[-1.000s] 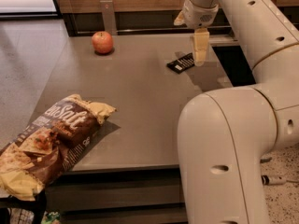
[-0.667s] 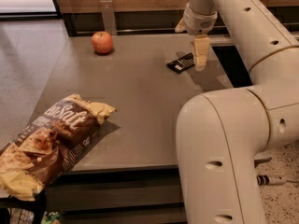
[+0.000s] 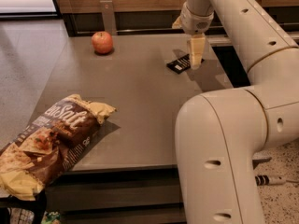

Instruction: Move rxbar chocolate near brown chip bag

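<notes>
We're at the pick-up step: the gripper (image 3: pixel 195 59) hangs over the chocolate bar (image 3: pixel 178 65) on the table's (image 3: pixel 140 92) far right, open; next, grasp it and carry it to the chip bag (image 3: pixel 51 143) at near left

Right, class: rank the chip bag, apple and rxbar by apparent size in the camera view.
Brown chip bag, largest, also nearest the camera.
Apple and rxbar chocolate: look alike in size; the gripper at the bar hides part.
</notes>
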Controlling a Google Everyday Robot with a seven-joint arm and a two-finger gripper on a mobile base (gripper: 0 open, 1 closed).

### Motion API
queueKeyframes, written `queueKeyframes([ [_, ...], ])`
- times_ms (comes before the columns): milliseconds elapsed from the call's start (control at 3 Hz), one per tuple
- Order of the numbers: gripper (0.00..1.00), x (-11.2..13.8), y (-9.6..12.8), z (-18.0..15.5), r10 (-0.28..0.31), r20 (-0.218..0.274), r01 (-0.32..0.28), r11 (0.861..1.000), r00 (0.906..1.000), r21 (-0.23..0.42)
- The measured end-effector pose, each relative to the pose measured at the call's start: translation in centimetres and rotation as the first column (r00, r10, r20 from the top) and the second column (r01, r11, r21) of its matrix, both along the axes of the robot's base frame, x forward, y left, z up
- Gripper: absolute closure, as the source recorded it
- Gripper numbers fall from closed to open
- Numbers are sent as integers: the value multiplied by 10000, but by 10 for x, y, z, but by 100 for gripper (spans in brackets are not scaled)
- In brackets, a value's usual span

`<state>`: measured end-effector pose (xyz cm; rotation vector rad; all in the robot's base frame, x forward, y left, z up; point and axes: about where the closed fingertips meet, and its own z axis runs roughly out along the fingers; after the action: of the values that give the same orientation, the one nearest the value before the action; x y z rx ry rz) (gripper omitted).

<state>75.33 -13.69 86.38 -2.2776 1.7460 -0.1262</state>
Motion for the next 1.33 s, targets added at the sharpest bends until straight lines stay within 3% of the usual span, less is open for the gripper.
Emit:
queueKeyframes([
  [333, 0, 6, 5, -20, 499, -114, -495, 9982, 9987, 325],
  [667, 1, 5, 10, -50, 1242, -544, -1197, 9896, 9908, 791],
  [1333, 45, 1, 10, -54, 1475, -784, -1411, 9867, 9860, 809],
])
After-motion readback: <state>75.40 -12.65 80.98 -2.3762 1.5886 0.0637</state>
